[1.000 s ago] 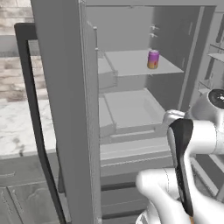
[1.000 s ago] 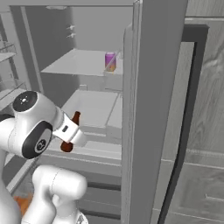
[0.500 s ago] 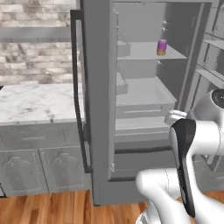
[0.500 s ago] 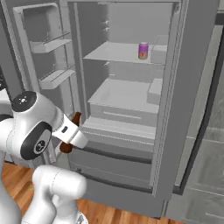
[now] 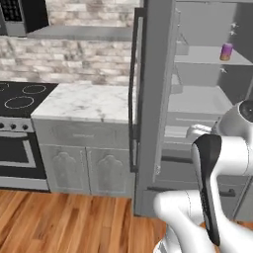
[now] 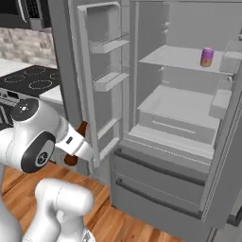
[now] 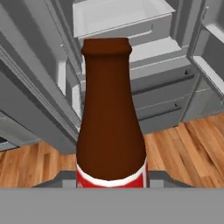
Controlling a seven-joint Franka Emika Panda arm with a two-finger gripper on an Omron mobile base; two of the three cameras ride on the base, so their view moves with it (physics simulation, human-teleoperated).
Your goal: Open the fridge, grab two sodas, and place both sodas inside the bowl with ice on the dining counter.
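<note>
Backed off from the open fridge (image 6: 189,142) since earlier, purple soda (image 6: 206,57) left on its shelf. Tool (image 7: 111,186) clamped around brown bottle (image 7: 110,118).

Matte grey fridge (image 6: 160,189), glossy brown bottle (image 7: 111,118), veined marble counter (image 5: 89,101), wood floor (image 5: 64,222).

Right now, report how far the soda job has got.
Done: the fridge stands open, both doors swung wide. In hand: the gripper holds a brown soda bottle with a red label, in front of the fridge. Left: the purple can sits on the upper shelf, and neither soda has reached the bowl.
</note>
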